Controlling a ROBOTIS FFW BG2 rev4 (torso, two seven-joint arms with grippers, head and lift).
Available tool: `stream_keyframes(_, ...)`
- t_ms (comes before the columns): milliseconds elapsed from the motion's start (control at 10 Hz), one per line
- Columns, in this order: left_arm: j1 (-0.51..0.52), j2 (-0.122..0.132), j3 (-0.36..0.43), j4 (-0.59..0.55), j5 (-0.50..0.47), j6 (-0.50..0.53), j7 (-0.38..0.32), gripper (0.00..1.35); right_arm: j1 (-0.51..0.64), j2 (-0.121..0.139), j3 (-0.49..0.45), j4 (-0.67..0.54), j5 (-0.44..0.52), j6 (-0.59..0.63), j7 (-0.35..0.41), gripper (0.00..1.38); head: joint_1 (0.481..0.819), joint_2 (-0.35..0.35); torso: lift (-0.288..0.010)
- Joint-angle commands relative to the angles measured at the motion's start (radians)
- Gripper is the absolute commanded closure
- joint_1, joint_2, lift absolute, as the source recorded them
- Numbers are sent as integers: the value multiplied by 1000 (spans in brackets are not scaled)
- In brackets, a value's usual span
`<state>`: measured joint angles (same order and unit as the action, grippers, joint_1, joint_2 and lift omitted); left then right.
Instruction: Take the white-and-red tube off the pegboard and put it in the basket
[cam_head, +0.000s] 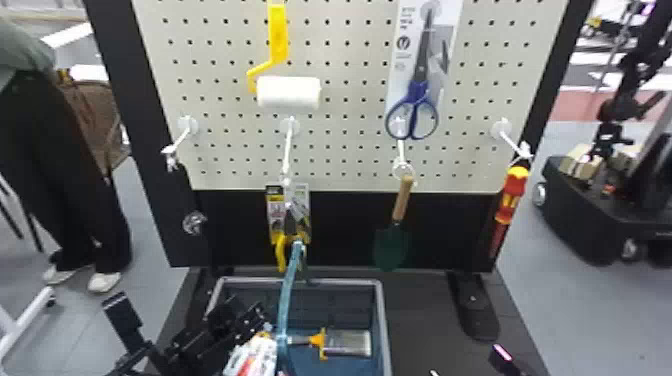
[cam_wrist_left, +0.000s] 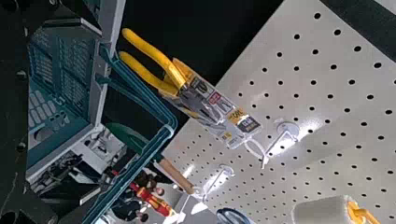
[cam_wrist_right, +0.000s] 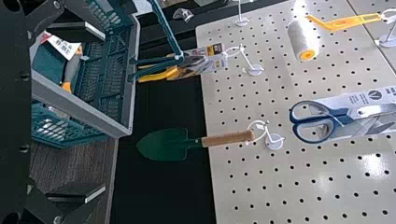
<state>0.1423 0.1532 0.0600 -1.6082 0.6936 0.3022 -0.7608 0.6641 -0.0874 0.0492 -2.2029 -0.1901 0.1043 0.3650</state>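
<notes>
Head view: left jaws apart near basket rim (cam_head: 384, 320).

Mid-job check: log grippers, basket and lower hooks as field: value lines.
left gripper: open, holding nothing
right gripper: open, holding nothing
basket: below the pegboard
basket contents: brush, white-and-red item
lower hooks, left to right: wrench, pliers, trowel, red-and-yellow tool

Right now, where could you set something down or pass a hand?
On the dark surface between the basket and the right-hand stand foot; the pegboard is bare between paint roller and scissors. Crowded: inside the basket, around the paintbrush.
</notes>
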Motion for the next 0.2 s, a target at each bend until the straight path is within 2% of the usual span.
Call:
stream_keyframes(0, 0, -1, 1, 2, 1, -5, 0, 122, 0, 0, 0, 0, 0, 0, 0, 163, 549, 0, -100)
stream_keyframes(100, 0, -1, 1, -1, 1, -3, -2, 122, 0, 0, 0, 2, 0, 0, 0, 163, 549, 0, -100)
